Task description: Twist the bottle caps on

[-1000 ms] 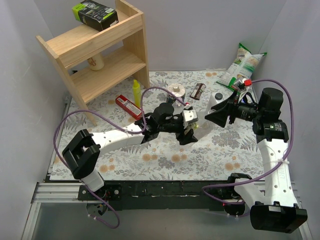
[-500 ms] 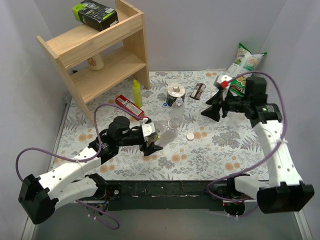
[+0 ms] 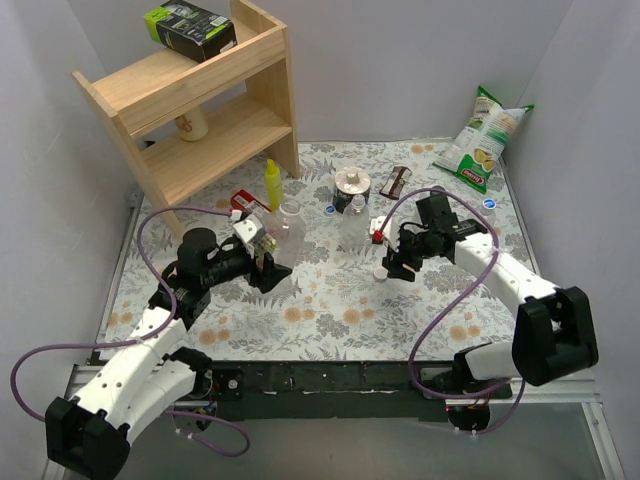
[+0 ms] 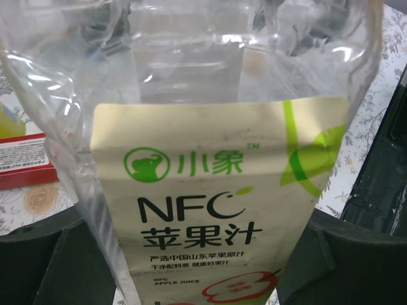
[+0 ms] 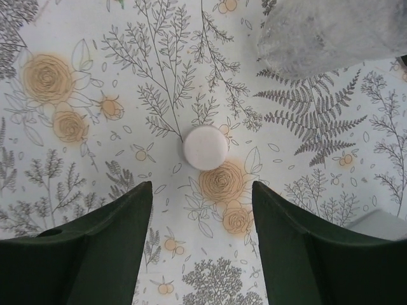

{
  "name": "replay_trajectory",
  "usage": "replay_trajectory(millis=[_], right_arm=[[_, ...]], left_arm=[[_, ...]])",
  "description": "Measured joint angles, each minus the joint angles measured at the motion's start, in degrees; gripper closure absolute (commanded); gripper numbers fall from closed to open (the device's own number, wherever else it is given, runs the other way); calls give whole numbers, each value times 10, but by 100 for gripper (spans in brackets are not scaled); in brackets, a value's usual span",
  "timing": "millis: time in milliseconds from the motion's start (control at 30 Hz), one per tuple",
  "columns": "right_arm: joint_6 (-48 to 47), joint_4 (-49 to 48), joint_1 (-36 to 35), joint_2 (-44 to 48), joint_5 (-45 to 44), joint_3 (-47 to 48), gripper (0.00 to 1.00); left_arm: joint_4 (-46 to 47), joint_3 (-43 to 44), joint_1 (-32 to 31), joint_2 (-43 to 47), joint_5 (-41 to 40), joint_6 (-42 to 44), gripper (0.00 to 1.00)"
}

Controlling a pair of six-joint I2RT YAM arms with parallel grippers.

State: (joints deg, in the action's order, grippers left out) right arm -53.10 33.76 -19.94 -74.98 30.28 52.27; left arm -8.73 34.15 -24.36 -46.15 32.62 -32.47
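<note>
Two things have changed in the overhead view since half a second ago. My left fingers [image 3: 272,268] had the labelled bottle [image 3: 288,222] stretched out in front of the standing bottle [image 3: 352,218]. They are now pulled back to that bottle's left, with the labelled bottle near the yellow squeeze bottle [image 3: 271,186]. My right fingers [image 3: 392,262], earlier raised well to the right of the standing bottle, have come down over the white cap [image 3: 380,273]. The cap lies where it lay, on the tabletop [image 3: 330,310] just in front of the standing bottle and a little to its right. A blue cap [image 3: 330,210] rests just left of the standing bottle.

On the left wrist, the labelled bottle [image 4: 210,190] fills the frame, its cream label with green print facing me. The left fingers [image 4: 38,267] are closed against its two sides.

On the right wrist, the right fingers [image 5: 108,248] are spread wide with nothing held. The white cap [image 5: 205,147] lies flat just beyond the tips, centred on the gap and touching neither. Part of the standing bottle [image 5: 324,32] shows in the top right corner.
</note>
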Motion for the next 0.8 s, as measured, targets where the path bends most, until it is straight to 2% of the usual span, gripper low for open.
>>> replay_trajectory(millis=[267,500,800], right_arm=[[-16,-70,-21,-96,-45,-23,26],[-19,-95,-49,-140,-56,-21,26],[-17,-104,-59,-174,-77,-10,31]], left_arm=[[13,-22,66,5,13,-34,100],[31,-32,71,6,14,-47,100],[49,-47,74,7,16,-58,100]])
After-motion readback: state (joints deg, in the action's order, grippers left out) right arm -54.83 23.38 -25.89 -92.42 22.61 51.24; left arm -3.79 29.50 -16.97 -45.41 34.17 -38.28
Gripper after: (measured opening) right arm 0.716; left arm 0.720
